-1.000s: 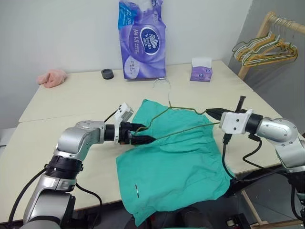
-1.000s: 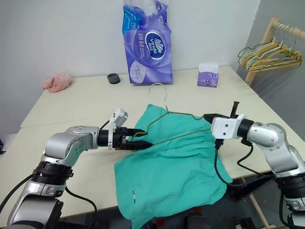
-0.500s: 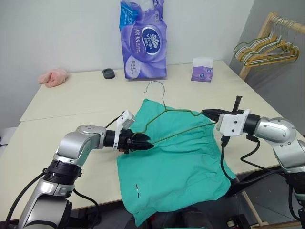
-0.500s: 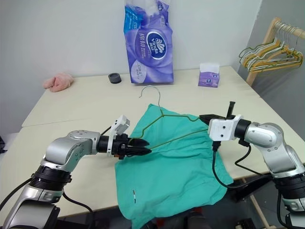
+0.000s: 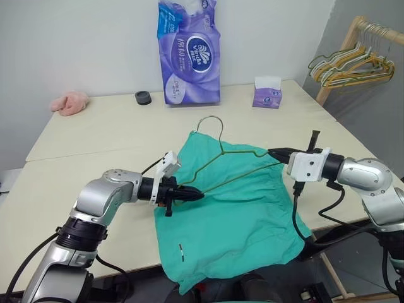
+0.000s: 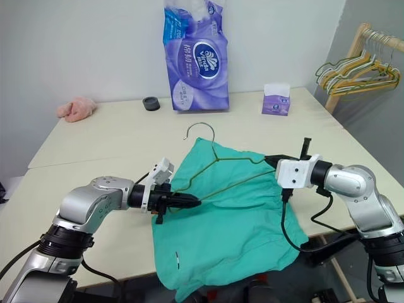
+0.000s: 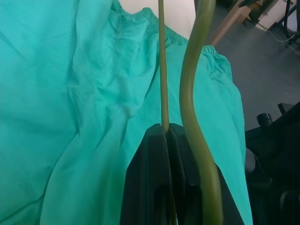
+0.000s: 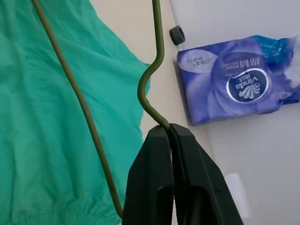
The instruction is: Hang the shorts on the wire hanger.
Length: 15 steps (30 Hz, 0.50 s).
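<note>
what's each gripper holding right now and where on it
Both hold the wire hanger above the shorts: the left gripper pinches its left corner, the right gripper its right corner.

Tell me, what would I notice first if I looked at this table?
The big teal shorts spread over the near edge of the table, one part drooping off it. Just above them both grippers pinch a thin wire hanger, the left gripper at one end and the right gripper at the other. At the back stands a tall purple pack of tissue paper.
</note>
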Motion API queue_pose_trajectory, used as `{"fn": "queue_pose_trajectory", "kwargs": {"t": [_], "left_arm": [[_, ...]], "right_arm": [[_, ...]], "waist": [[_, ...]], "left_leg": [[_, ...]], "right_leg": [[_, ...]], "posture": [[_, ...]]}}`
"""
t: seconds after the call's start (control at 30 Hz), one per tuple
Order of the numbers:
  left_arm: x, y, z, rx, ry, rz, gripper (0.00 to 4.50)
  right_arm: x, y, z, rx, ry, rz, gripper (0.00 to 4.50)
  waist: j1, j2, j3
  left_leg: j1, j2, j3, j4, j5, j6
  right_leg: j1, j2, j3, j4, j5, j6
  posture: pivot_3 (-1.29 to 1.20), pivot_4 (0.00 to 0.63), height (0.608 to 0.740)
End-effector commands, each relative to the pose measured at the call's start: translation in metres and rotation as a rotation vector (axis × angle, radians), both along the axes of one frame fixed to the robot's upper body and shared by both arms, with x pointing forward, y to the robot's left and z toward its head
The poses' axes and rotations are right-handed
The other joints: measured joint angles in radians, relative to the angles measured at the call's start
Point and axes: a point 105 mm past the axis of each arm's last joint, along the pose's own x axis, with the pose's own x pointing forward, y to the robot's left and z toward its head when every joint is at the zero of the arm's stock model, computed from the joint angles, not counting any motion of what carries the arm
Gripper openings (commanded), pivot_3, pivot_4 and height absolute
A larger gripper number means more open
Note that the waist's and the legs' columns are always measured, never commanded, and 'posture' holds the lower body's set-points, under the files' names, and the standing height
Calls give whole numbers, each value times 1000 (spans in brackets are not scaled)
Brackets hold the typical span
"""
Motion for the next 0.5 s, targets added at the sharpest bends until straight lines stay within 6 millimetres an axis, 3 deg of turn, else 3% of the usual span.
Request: {"fn": "queue_pose_trajectory", "kwargs": {"t": [0.03,0.13,0.33,0.5], "left_arm": [[0,-7,9,-9,-47,-23,0],[3,-7,9,-1,-62,-5,0],[9,-7,8,54,-153,-9,0],[0,-9,1,166,-261,-132,0]], "right_arm": [[-14,14,10,7,-17,92,1054],[-17,9,8,-21,5,85,2072],[-26,-9,4,29,256,-30,4099],[-32,-14,13,172,465,-147,4099]], "waist": [[0,0,0],[1,0,0],[7,0,0],[9,0,0]], "left_leg": [[0,0,0,0,0,0],[0,0,0,0,0,0],[0,0,-1,0,0,0],[0,0,-1,0,0,0]], "right_leg": [[0,0,0,0,0,0],[0,0,0,0,0,0],[0,0,-1,0,0,0],[0,0,0,0,0,0]], "posture": [[-110,54,740],[-110,54,740],[-107,53,740],[-119,53,740]]}}
